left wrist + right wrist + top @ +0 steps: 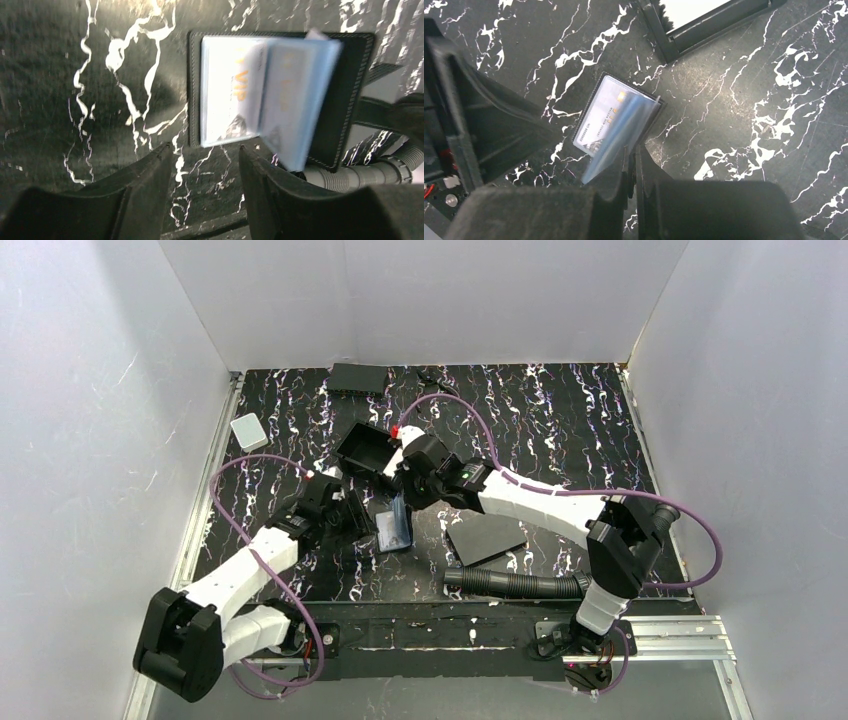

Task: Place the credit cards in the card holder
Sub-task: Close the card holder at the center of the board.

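Observation:
The black card holder (395,530) lies open on the marbled table, between the two grippers. In the left wrist view one pale-blue credit card (230,90) printed "VIP" lies flat on the holder (350,90). A clear plastic sleeve page stands tilted over its right half. My left gripper (205,150) is open and empty, just short of the holder's near edge. My right gripper (631,152) is shut, and the tilted sleeve page runs up to its fingertips. It seems pinched by its edge above the flat card (596,125).
An open black box (362,448) stands just behind the holder and shows in the right wrist view (704,25). A matte black flat sheet (485,537) lies to the right. A black case (358,377) sits at the back and a small white box (248,430) at far left. A corrugated hose (515,585) lies near the front.

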`<move>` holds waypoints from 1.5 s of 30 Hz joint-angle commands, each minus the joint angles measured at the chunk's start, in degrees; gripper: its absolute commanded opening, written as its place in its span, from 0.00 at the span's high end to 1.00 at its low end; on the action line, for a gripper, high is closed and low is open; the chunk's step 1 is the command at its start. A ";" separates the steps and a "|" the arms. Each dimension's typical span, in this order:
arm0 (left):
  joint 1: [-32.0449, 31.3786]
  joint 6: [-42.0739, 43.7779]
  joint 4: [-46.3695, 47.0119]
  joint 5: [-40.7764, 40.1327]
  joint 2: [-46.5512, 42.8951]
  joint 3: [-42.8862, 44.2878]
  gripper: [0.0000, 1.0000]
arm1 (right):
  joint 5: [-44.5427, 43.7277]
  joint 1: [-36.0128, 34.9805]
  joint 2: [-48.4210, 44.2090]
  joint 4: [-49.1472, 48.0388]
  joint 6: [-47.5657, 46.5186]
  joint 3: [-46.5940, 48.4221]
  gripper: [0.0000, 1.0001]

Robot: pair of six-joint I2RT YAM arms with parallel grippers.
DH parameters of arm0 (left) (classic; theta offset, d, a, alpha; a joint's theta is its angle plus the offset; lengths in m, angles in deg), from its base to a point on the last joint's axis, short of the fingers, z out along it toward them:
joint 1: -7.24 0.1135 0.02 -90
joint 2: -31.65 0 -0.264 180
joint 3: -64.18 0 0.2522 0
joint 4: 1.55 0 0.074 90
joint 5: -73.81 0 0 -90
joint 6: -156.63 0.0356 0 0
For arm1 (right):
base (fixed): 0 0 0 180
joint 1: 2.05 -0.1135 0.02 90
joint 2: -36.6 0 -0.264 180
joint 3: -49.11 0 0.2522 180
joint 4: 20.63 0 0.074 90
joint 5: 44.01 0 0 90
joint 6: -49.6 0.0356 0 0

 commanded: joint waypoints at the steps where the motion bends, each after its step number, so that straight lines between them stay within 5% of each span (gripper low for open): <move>1: 1.45 2.46 5.39 4.12 3.42 1.01 0.54 | -0.48 -0.01 -1.62 0.19 -0.62 1.89 0.99; 8: 1.44 0.63 12.86 7.34 16.65 0.58 0.67 | 2.32 -0.10 0.69 -1.97 0.64 2.87 0.99; 16: 1.45 -2.33 14.90 6.88 16.53 -2.98 0.85 | 11.66 -0.36 5.00 -17.26 14.21 -2.59 0.99; 27: 1.65 -1.04 1.52 6.49 3.48 -2.35 0.81 | 18.43 3.95 7.84 -40.90 23.20 -17.42 0.83; 30: 2.45 -3.64 -0.36 8.43 -1.39 -2.74 0.72 | 19.23 4.75 9.00 -41.11 22.48 -17.31 0.82; 34: 5.61 -7.38 1.79 12.86 -5.58 -3.67 0.59 | 25.21 5.69 11.52 -43.65 24.24 -17.52 0.71; 45: 11.68 -6.46 3.59 19.14 -0.58 4.82 0.66 | 37.33 6.67 6.15 -39.30 23.52 -16.22 0.22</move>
